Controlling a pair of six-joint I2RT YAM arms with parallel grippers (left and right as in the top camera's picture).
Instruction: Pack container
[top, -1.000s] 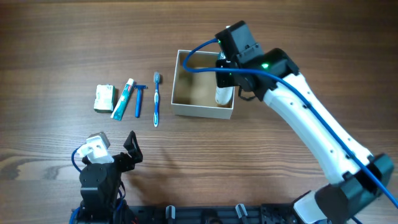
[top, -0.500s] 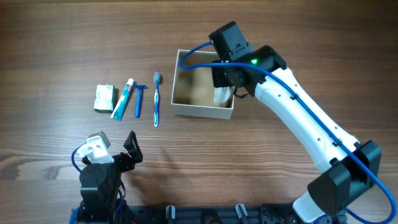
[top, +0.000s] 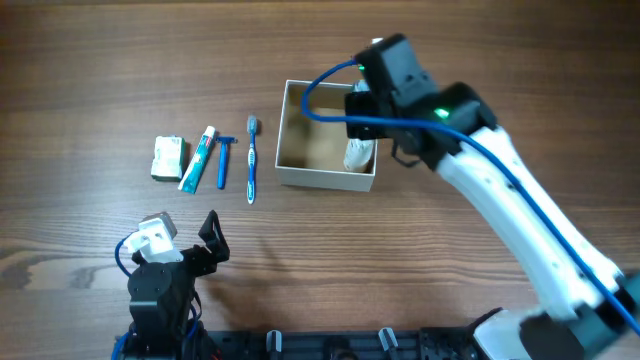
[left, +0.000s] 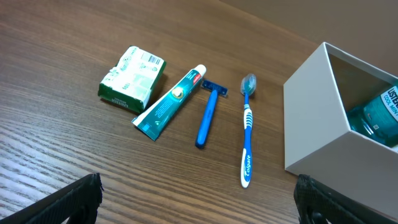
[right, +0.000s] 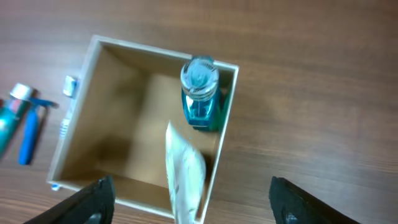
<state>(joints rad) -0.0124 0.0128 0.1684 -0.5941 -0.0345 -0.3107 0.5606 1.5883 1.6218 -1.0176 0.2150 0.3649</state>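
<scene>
The container is a white-walled box with a tan inside, standing mid-table. A teal mouthwash bottle stands in its far right corner. A white packet leans against the right wall beside the bottle. My right gripper hangs open above the packet, fingers wide apart and touching nothing. My left gripper is open and empty low over the table at the near left, well short of the toiletries.
Left of the container lie a toothbrush, a blue razor, a toothpaste tube and a green-and-white soap bar in a row. The right arm crosses the table's right half.
My right gripper has opened and let go of the white packet, which now rests in the container. The right wrist has lifted and shifted slightly right. The left arm has not moved.
</scene>
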